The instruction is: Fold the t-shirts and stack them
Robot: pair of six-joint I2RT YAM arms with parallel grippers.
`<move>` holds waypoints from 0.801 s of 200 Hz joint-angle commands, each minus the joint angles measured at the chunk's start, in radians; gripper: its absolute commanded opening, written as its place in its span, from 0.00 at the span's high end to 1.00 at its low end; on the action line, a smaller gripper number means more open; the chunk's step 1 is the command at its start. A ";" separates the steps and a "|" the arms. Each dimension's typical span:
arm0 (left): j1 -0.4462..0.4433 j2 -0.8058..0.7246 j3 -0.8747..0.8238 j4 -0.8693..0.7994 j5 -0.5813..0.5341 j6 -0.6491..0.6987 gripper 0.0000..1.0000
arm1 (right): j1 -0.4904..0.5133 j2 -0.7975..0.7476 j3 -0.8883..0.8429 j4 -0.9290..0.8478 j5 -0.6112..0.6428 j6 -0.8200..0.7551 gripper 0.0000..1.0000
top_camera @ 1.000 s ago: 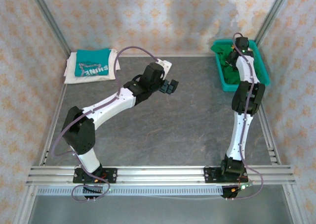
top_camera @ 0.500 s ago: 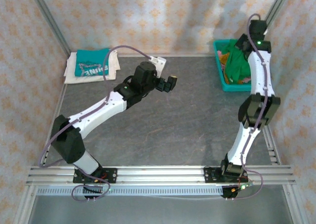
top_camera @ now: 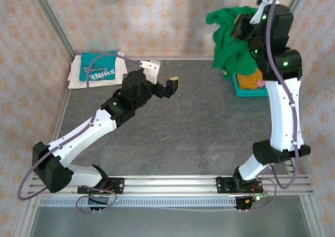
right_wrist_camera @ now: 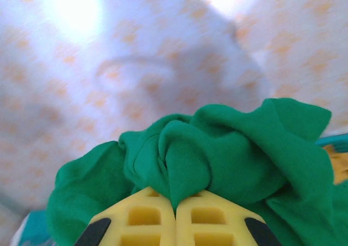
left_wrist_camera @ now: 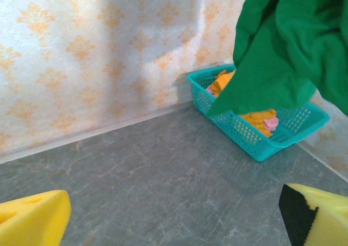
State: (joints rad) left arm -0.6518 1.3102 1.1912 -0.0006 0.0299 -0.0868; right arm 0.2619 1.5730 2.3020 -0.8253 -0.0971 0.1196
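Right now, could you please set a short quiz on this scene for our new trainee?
1. True or false: the right tool is shut on the plain deep-green cloth t-shirt.
2. Which tool stands open? A) the left tool B) the right tool C) neither
3. What does the folded teal t-shirt with white lettering lie on?

Key: 1 true. 2 A. 3 the folded white t-shirt, at the table's far-left corner.

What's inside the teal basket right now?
An orange cloth and a bit of pink cloth lie in the basket. The hanging green t-shirt covers part of it; anything there, or under the orange cloth, is hidden.
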 commanded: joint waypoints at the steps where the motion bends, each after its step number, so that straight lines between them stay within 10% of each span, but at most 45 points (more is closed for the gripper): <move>1: 0.015 -0.063 -0.041 0.044 -0.074 -0.013 0.00 | 0.057 -0.084 -0.168 0.141 -0.139 0.074 1.00; 45: 0.145 -0.180 -0.179 0.023 -0.134 -0.098 0.00 | 0.112 -0.187 -0.682 0.594 -0.171 0.423 1.00; 62: 0.246 -0.184 -0.213 -0.014 -0.095 -0.166 0.00 | 0.056 -0.122 -0.740 0.587 -0.111 0.470 0.75; 87: 0.267 -0.165 -0.222 -0.125 -0.098 -0.122 0.00 | -0.038 0.044 -0.684 0.452 -0.086 0.438 0.49; 160: 0.163 -0.110 -0.409 -0.333 -0.011 -0.224 0.02 | 0.150 0.003 -0.951 0.426 -0.200 0.164 0.45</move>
State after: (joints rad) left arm -0.4343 1.1675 0.8436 -0.2226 -0.0071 -0.2420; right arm 0.3176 1.6264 1.4044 -0.3901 -0.2001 0.3855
